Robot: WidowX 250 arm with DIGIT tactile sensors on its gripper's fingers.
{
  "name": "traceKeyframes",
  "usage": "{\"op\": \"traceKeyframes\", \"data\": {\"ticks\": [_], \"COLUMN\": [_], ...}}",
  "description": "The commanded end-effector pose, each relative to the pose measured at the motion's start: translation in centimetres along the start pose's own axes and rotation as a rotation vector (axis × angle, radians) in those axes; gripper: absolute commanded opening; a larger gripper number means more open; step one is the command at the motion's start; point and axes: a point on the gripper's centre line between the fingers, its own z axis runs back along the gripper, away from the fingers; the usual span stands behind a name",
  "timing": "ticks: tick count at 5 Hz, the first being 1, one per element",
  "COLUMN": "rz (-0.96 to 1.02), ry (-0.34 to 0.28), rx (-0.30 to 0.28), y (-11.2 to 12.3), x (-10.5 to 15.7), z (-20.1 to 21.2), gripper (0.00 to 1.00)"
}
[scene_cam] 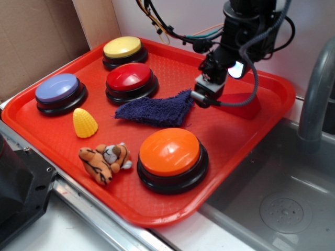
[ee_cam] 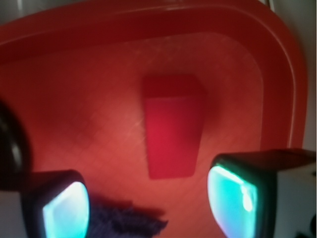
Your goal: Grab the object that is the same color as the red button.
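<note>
The object, a small dark-red wedge block (scene_cam: 242, 104) (ee_cam: 172, 130), lies on the red tray (scene_cam: 47, 125) near its far right rim. The red button (scene_cam: 131, 79) sits on a black base toward the tray's back left. My gripper (scene_cam: 209, 93) (ee_cam: 148, 206) hangs over the tray between the purple cloth and the wedge. It is open, with nothing between its glowing teal pads (ee_cam: 231, 198). In the wrist view the wedge lies just ahead of the gap between the fingers, apart from both. The arm hides part of the wedge in the exterior view.
A dark purple cloth (scene_cam: 157, 110) (ee_cam: 126, 220) lies under the gripper's near side. Yellow (scene_cam: 123, 49), blue (scene_cam: 58, 91) and large orange (scene_cam: 170, 157) dome buttons, a toy corn (scene_cam: 84, 123) and a plush tiger (scene_cam: 105, 160) share the tray. A steel sink (scene_cam: 282, 198) and faucet (scene_cam: 314, 89) lie right.
</note>
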Motion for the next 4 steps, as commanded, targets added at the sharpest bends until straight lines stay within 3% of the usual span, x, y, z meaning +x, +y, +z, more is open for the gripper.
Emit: {"op": "traceKeyframes", "data": {"ticks": [1,2,3,4], "rz": [-0.037,0.017,0.055,0.135], "ry": [-0.081,-0.106,-0.124,-0.117], "rx": [-0.019,-0.054,-0.03,0.011], "y": [-0.3,0.0,0.3,-0.1], "x": [2.3,2.9,2.5,1.1], "z": [-0.9,-2.8,-3.1,-1.3], "gripper": [1.0,1.0,0.0,0.0]}}
